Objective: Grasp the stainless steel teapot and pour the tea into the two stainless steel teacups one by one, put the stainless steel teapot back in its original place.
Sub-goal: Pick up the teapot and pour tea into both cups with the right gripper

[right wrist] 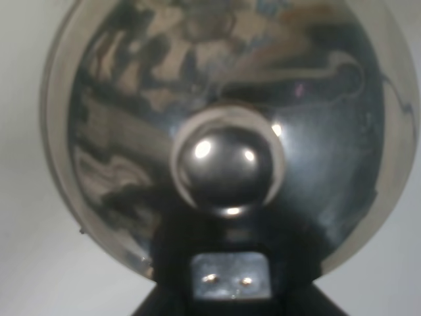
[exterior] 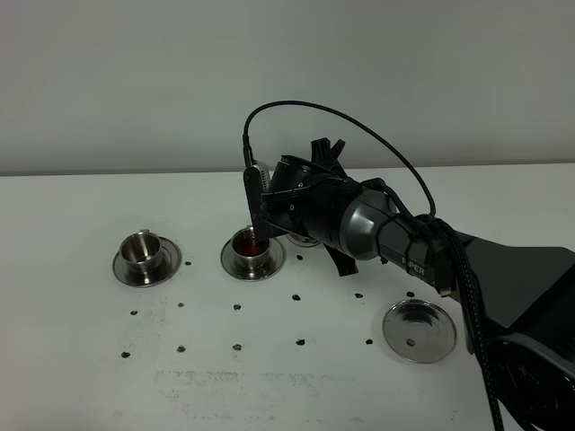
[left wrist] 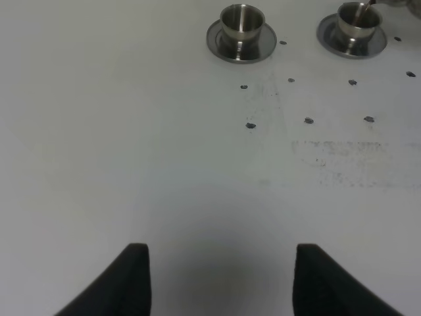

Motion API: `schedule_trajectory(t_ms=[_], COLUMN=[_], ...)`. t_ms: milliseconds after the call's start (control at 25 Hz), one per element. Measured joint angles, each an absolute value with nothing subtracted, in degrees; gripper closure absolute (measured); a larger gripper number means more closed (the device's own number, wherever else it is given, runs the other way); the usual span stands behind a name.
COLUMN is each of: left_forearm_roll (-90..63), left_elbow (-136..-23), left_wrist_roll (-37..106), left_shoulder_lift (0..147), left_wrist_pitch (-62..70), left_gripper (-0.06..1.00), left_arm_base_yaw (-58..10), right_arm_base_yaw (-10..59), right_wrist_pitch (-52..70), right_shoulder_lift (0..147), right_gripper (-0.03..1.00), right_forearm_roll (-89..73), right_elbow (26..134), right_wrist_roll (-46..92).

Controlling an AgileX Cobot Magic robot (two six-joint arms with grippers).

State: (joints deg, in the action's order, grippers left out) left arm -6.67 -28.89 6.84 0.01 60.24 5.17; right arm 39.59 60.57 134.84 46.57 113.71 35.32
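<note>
My right gripper [exterior: 289,205] is shut on the stainless steel teapot [right wrist: 223,118], holding it tilted over the middle teacup [exterior: 252,248]. That cup holds red tea, and a thin red stream falls into it. In the exterior view the wrist hides most of the pot. Its domed lid and knob fill the right wrist view. The other teacup [exterior: 142,248] stands on its saucer to the left and looks empty. The bare saucer [exterior: 419,330], the original place, lies at the right front. My left gripper [left wrist: 223,283] is open over bare table, well short of the cups [left wrist: 241,23].
Small black dots [exterior: 237,307] mark the white table in rows in front of the cups. A scuffed patch [exterior: 269,386] lies near the front edge. The right arm's black cable [exterior: 377,135] arcs above the wrist. A plain wall stands behind the table.
</note>
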Motion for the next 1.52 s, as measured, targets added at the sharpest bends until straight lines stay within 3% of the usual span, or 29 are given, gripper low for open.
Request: schedule_trajectory(t_ms=[1520], left_forearm_roll=[-6.67], left_elbow=[-28.89], left_wrist_roll=[6.84], left_shoulder_lift=[0.01], left_wrist_pitch=[60.24], left_gripper=[0.41], left_arm_base_yaw=[5.17], right_arm_base_yaw=[39.59], right_wrist_pitch=[60.63], right_shoulder_lift=[134.76], right_gripper=[0.76], right_forearm_roll=[42.78], right_elbow=[113.71], right_wrist_roll=[35.06])
